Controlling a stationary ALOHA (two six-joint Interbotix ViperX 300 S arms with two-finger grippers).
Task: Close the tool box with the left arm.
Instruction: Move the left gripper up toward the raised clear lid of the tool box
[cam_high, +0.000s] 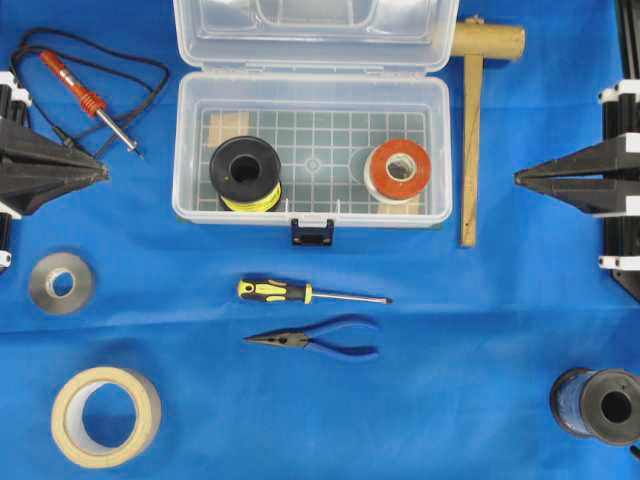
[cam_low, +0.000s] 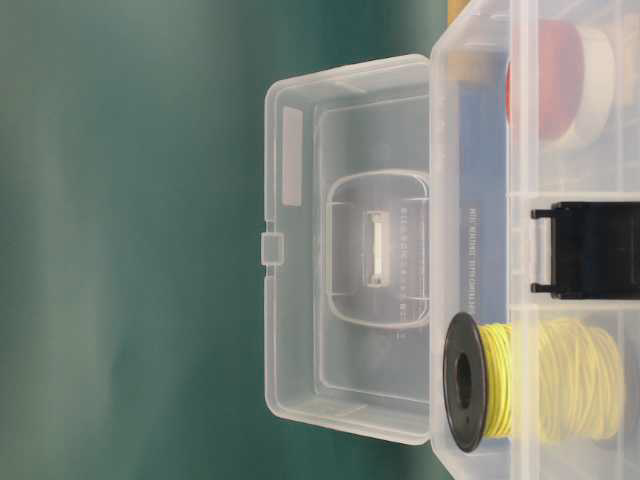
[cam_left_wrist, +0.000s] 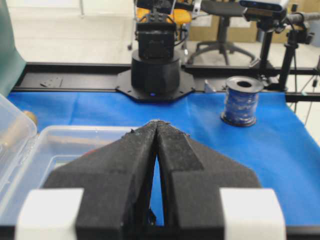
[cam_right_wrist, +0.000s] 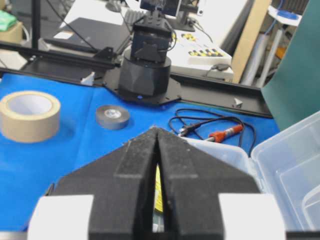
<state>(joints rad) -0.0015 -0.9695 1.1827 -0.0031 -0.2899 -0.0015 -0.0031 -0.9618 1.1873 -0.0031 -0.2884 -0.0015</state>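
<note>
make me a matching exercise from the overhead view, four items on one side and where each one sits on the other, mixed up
Items:
1. yellow wire spool
2. pliers
3. soldering iron
4. masking tape roll

Places:
A. on the cloth at the bottom left corner
B. inside the tool box, left part
C. on the cloth at the top left, cable looped behind it
D. on the cloth just below the screwdriver

Pairs: 1-B, 2-D, 3-C, 4-A

The tool box (cam_high: 312, 150) sits open, lid (cam_high: 315, 35) tipped back, 2 spools inside. Both grippers, left (cam_high: 104, 172) and right (cam_high: 518, 178), rest pinched together at the edges, well apart from it.
</note>
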